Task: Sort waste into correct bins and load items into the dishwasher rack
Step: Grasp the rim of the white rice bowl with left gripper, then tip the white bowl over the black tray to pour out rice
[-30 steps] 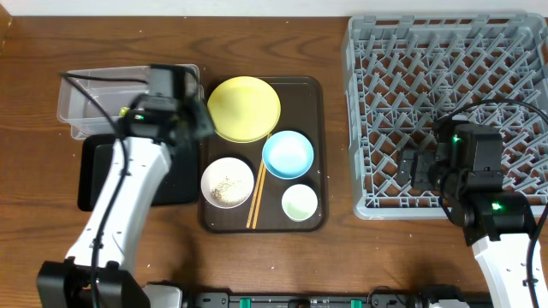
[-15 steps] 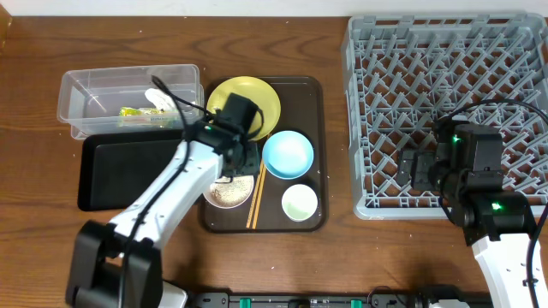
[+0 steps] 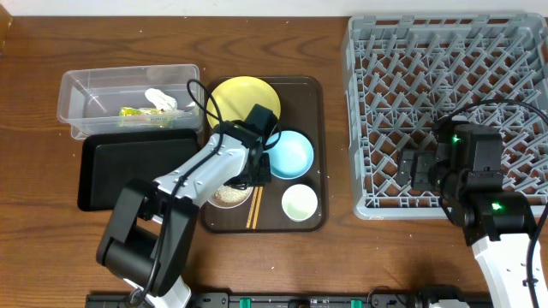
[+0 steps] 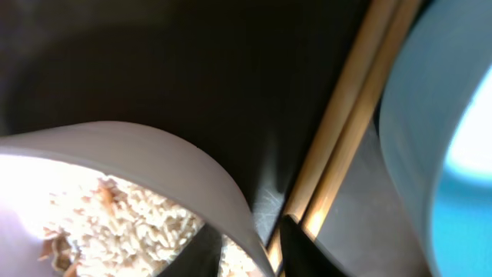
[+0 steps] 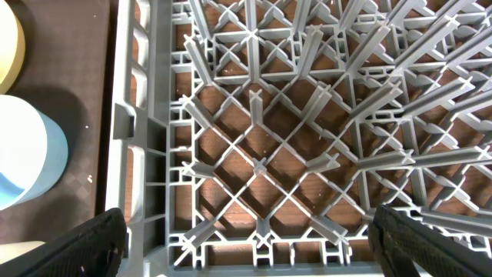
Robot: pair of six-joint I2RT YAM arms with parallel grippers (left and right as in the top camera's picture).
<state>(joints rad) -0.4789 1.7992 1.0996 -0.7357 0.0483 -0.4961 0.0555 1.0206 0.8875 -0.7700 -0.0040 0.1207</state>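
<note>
Overhead, we saw the left gripper (image 3: 248, 175) down at the white bowl (image 3: 224, 195) on the brown tray (image 3: 304, 85), beside the chopsticks (image 3: 254, 210) and the blue bowl (image 3: 288, 154). The yellow plate (image 3: 231, 98) and green cup (image 3: 300, 203) sat on that tray too. The wrapper (image 3: 133, 111) and tissue (image 3: 160, 98) lay in the clear tub (image 3: 86, 94). The right gripper (image 3: 415, 171) hung over the rack (image 3: 445, 68), near its tray-side edge.

Left wrist: we found its fingers (image 4: 304, 250) closing around the white bowl's rim, one inside by the rice (image 4: 115, 223), one outside against the chopsticks.

Right wrist: we saw the fingers (image 5: 77, 246) spread wide above the rack's pegs.

Two chopsticks (image 3: 253, 210), two bins (image 3: 75, 96), one white bowl (image 3: 223, 197), one blue bowl (image 3: 291, 154), one plate (image 3: 233, 97), cup (image 3: 300, 203), rack (image 3: 358, 103)
</note>
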